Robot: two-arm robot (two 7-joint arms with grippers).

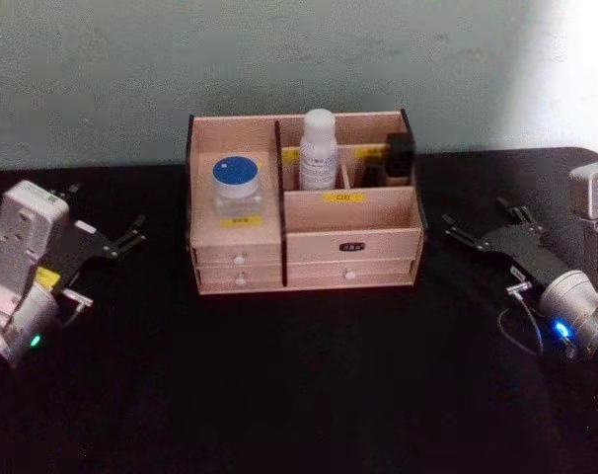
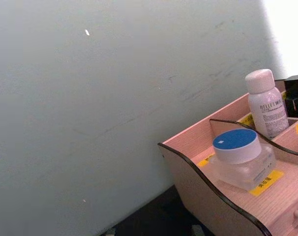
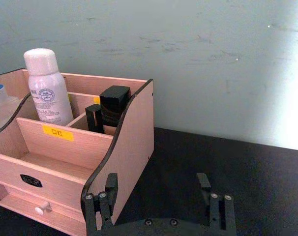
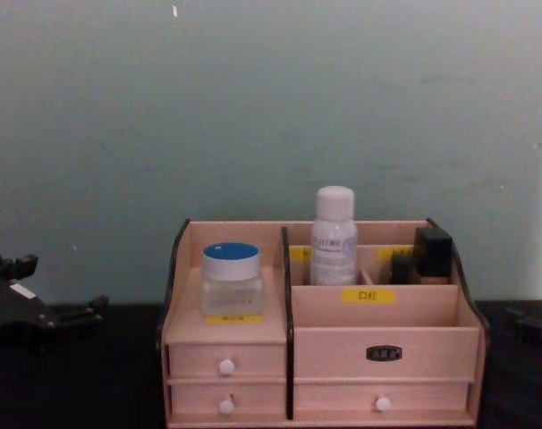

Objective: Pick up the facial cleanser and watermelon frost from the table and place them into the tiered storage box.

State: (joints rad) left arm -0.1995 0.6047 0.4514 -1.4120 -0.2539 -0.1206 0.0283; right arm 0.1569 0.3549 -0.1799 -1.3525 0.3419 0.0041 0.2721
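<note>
Both items sit upright in the tiered storage box [image 1: 304, 259]: watermelon frost [image 1: 237, 188] left, facial cleanser [image 1: 318, 150] far middle. Left pincer [image 1: 131, 235] and right pincer [image 1: 455, 235] flank it, open, empty.

Black table [image 1: 309, 385], matte surface, against pale wall. Tiered storage box [image 1: 304, 242] stands directly on table, near back edge, about centre, drawers facing robot. Table around box is dark and bare on both sides.

A black table [image 1: 299, 395] stands against a plain pale grey-green wall [image 4: 271, 107].
</note>
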